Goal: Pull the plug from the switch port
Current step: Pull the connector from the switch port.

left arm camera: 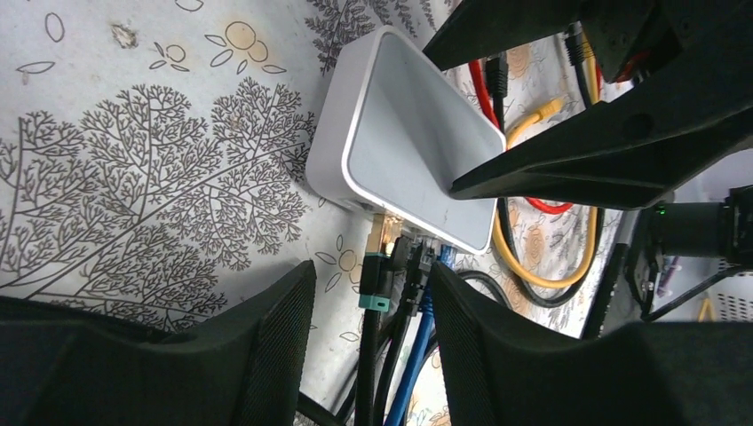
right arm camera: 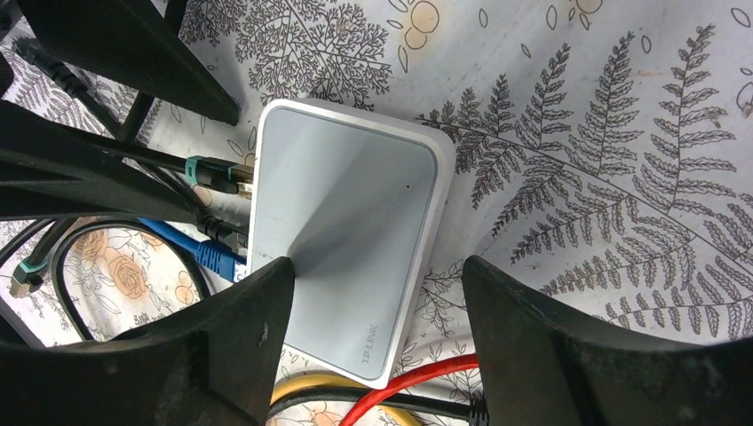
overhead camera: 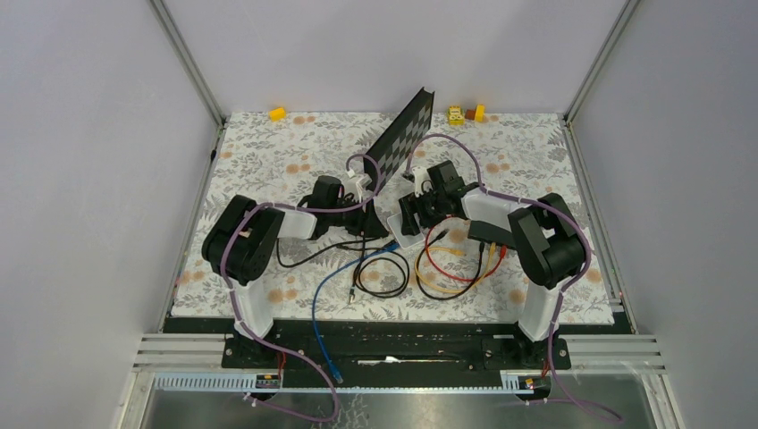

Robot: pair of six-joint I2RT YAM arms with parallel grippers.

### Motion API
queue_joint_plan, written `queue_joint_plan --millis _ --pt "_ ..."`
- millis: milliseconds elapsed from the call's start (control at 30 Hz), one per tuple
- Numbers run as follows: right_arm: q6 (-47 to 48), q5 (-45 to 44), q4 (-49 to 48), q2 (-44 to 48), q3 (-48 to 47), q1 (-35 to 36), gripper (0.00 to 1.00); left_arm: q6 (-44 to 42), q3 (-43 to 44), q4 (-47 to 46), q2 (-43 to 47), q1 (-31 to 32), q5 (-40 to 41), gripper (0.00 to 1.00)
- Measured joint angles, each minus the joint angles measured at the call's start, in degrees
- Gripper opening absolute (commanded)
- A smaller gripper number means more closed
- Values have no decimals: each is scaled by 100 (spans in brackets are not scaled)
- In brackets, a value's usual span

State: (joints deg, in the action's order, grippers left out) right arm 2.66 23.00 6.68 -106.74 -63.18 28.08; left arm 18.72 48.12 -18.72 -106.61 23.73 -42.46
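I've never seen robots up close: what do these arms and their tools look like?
The left arm and right arm have chunky black joints, white shells and trailing purple cables. The left tool and right tool each have two broad black fingers.

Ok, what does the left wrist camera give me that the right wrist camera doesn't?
Only left wrist: the view of the plugs from between the open left hand's fingers, and the yellow cable's plug end beyond the switch.

Only right wrist: the TP-LINK lettering on the switch's flat top, the view of that top from between the open right hand's fingers, and a loose teal-booted plug lying off to one side.

Both: the pale grey rounded rectangular switch, the teal-booted black cable plug at its port edge, the blue cable and the red cable.
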Motion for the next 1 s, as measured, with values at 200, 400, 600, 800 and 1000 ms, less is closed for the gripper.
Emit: queue_joint_plan --millis 200,400,600,800,1000 --pt "-7 -2 -26 -37 -33 4 75 304 2 -302 -160 -33 -177 49" --pt "-17 -4 -33 -37 -33 4 76 599 0 -498 -289 -33 -249 44" --pt "-17 -2 -33 -37 -33 4 76 852 -72 -732 -365 -33 -330 42" --pt "-17 -2 -35 -37 -33 4 76 1043 -90 -942 -466 -33 -385 38" --pt "-15 -2 -35 -37 -33 4 76 1250 -90 -1165 -590 -42 -431 36"
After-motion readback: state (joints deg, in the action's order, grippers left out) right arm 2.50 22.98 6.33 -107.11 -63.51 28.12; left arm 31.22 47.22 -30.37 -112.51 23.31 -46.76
